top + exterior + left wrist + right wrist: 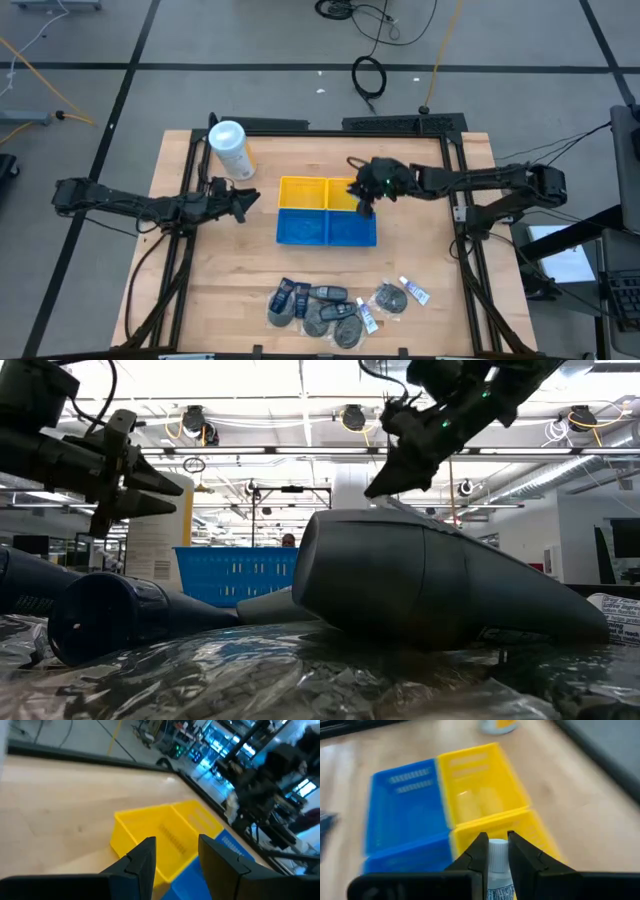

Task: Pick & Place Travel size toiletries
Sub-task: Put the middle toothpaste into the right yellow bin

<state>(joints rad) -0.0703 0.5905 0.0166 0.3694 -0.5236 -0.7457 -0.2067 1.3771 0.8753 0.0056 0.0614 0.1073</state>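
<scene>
My right gripper (365,207) hangs over the right yellow compartment of the tray (343,195) and is shut on a small white tube (497,865). In the low view it (378,486) is well above table height. My left gripper (247,203) moves, part open, left of the yellow tray (150,827), its fingers apart and touching nothing. The other toiletries (330,305), dark blue packets, grey clear-wrapped rounds and white tubes, lie in a heap by the table's near edge. My right gripper pinches the white tube between its two fingers (479,852). The tube's white capped end (496,849) shows in the gap near the fingertips. The tube is lifted clear above the yellow compartment (485,802). The fingers slant downward from the table's right side.
A blue tray (327,229) adjoins the yellow one on its near side. A tall white canister with a yellow label (231,148) stands near the far left corner. In the low view a large grey wrapped piece (420,585) fills the foreground. Bare wood lies between trays and heap.
</scene>
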